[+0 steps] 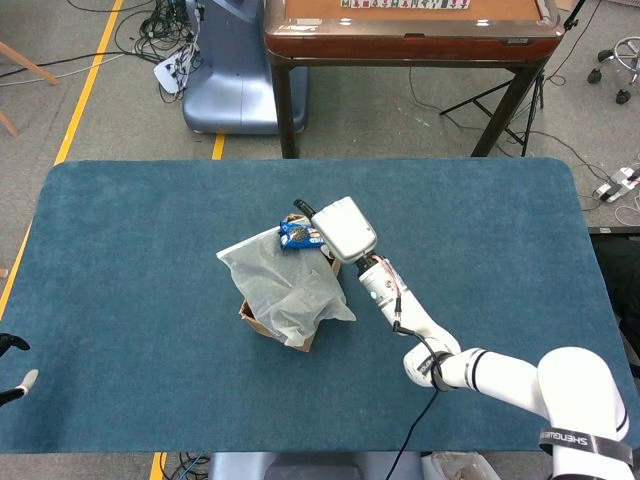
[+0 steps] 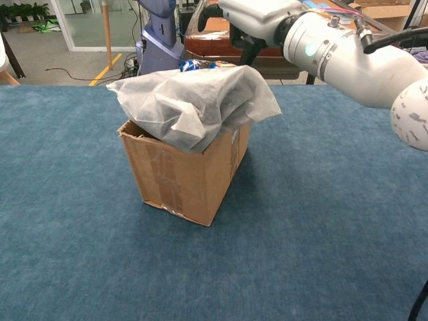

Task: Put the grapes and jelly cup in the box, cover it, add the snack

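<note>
A brown cardboard box (image 2: pixel 190 170) stands mid-table, covered by a crumpled white cloth (image 1: pixel 285 285) (image 2: pixel 194 100). The grapes and jelly cup are hidden under it. The blue snack packet (image 1: pixel 296 235) lies on the cloth's far edge; in the chest view only a sliver of the packet (image 2: pixel 195 65) shows over the cloth. My right hand (image 1: pixel 343 228) (image 2: pixel 257 17) hovers just above and right of the packet, fingers spread, not touching it. My left hand (image 1: pixel 12 365) shows only as fingertips at the table's near left edge, apart and holding nothing.
The blue felt table (image 1: pixel 480 230) spreads around the box. A wooden table (image 1: pixel 410 30) and a blue-grey machine base (image 1: pixel 225 70) stand beyond the far edge.
</note>
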You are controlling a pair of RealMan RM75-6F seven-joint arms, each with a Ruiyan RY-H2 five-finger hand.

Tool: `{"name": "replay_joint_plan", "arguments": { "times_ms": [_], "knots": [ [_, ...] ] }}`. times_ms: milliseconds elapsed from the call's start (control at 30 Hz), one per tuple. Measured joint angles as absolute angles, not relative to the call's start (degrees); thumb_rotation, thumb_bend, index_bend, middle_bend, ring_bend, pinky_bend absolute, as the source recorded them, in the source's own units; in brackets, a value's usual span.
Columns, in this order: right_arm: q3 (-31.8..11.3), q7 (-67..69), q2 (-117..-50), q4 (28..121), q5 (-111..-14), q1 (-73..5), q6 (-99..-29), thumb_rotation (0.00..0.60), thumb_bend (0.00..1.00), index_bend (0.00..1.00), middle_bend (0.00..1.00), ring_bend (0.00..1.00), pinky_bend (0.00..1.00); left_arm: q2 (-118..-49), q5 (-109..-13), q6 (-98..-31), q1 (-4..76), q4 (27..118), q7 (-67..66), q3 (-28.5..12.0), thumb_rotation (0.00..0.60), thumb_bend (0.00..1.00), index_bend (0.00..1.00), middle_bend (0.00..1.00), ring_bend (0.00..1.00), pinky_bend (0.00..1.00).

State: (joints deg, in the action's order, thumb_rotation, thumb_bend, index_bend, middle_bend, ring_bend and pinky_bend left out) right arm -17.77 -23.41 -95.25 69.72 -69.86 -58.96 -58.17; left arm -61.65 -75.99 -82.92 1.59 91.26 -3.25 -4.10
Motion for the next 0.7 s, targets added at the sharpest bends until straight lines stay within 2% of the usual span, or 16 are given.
{"name": "replay_joint_plan", "arguments": {
  "times_ms": [267,500,700],
  "knots": [
    [-18.50,-23.99,-91.04,75.69,-70.96,-57.70,-60.58,0.600,0.00,0.24,0.99,0.99,0.92,-61.70,-75.93,-82.78,1.65,91.16,-3.47,-4.08,0.600,0.22,0.44,0.38,0.31,0.46],
    [-18.35,-27.74,-84.35,84.97,-71.69,-54.51,-64.25,0.600,0.00,0.24,0.97,0.98,0.92,-61.88,-75.82,-82.72,1.73,91.27,-4.20,-4.06,0.600,0.22,0.44,0.38,0.31,0.46],
    [-17.26,-35.55,-77.54,94.34,-70.96,-50.05,-68.63,0.600,0.00,0.38,0.92,0.93,0.92,-61.81,-76.52,-83.47,1.68,92.06,-5.13,-3.97,0.600,0.23,0.44,0.38,0.31,0.46]
  ]
}}
